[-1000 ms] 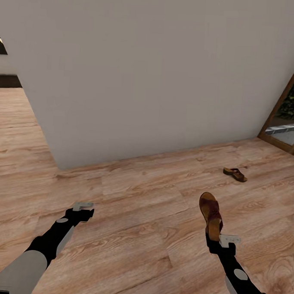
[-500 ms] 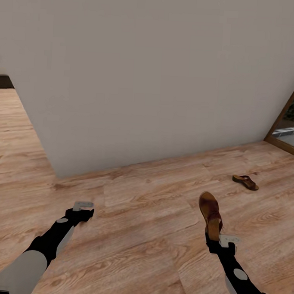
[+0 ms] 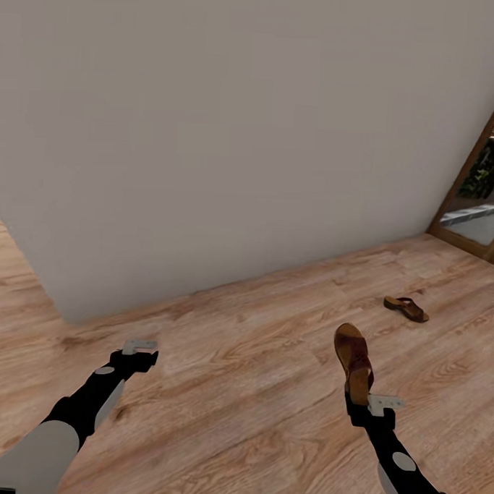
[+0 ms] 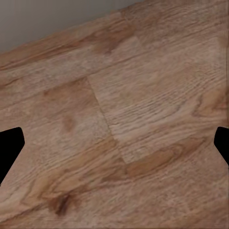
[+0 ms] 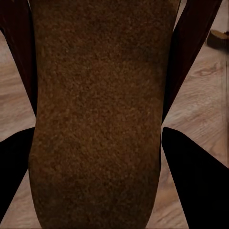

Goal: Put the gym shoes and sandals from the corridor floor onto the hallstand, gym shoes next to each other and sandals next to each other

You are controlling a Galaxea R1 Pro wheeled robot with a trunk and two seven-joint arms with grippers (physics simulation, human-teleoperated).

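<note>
Right gripper is clamped on one sandal by its heel end, toe pointing away from the robot, held above the corridor floor. In the right wrist view the tan, grainy footbed sits between the two dark fingers, which press both its edges.

Left gripper holds nothing, fingertips spread wide at the edges of the left wrist view, only planks below.

Risk: the grip is on a thin flat sole edge, so a jolt while the base drives could let the sandal pivot or slip out. Leather strap is soft, no help.

Second sandal lies flat on the floor further off to the right, near the wood-framed glass door: easy to clip with the base.

Plain matte grey wall ahead; rack location can't be judged from here.
</note>
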